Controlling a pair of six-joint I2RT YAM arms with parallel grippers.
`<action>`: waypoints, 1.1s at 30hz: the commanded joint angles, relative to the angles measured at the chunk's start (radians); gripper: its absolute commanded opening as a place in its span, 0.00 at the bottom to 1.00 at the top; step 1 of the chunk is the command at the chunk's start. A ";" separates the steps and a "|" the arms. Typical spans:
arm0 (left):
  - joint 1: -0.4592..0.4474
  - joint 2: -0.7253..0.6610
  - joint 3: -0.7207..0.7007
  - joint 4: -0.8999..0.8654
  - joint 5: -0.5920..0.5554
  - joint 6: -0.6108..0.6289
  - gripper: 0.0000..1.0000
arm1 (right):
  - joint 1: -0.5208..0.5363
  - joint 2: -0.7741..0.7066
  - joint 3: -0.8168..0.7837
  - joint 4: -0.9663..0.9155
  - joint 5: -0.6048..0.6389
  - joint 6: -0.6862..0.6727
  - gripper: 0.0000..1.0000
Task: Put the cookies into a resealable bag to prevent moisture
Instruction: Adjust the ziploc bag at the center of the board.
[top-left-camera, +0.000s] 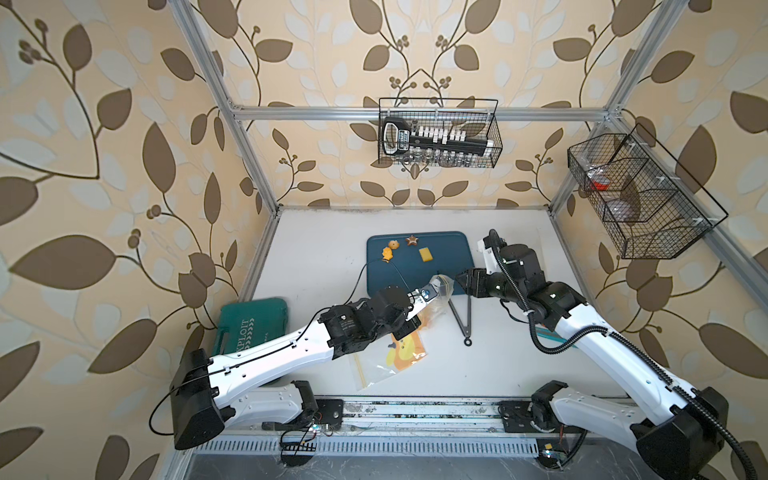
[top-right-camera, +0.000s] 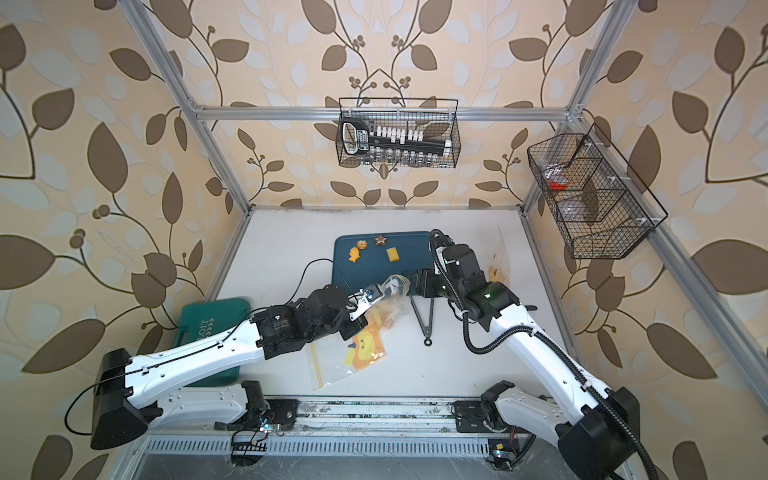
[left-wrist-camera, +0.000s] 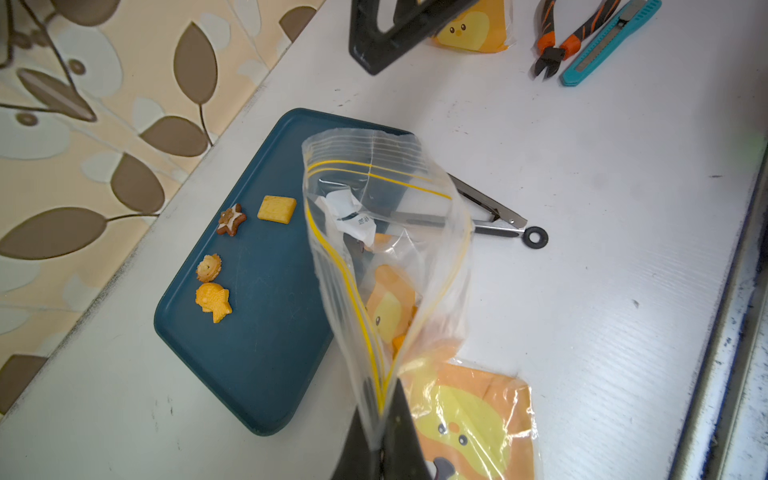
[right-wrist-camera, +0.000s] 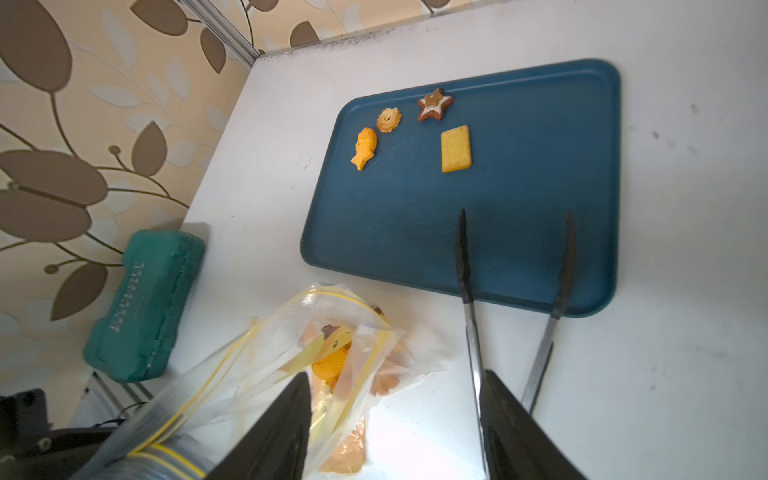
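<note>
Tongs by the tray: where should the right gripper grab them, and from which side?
The tongs lie flat, arms spread in a V, tips over the tray, ring end toward the robot. Likely best: right gripper from above, straddling both metal arms about midway, so closing squeezes the V.

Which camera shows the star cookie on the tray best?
Right wrist: the star cookie is sharp, unobstructed, icing visible. Left wrist shows it smaller, also clear. Both top views show only a tiny brown speck.
</note>
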 joint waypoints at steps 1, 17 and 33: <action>-0.007 0.004 0.023 0.034 0.015 -0.002 0.00 | -0.002 0.048 -0.016 0.042 -0.089 0.081 0.63; -0.007 0.009 0.005 0.046 0.029 -0.010 0.00 | -0.002 0.212 0.010 0.061 -0.192 0.099 0.48; -0.007 -0.012 -0.003 0.001 0.022 -0.019 0.00 | 0.120 0.137 0.121 -0.185 0.308 0.064 0.05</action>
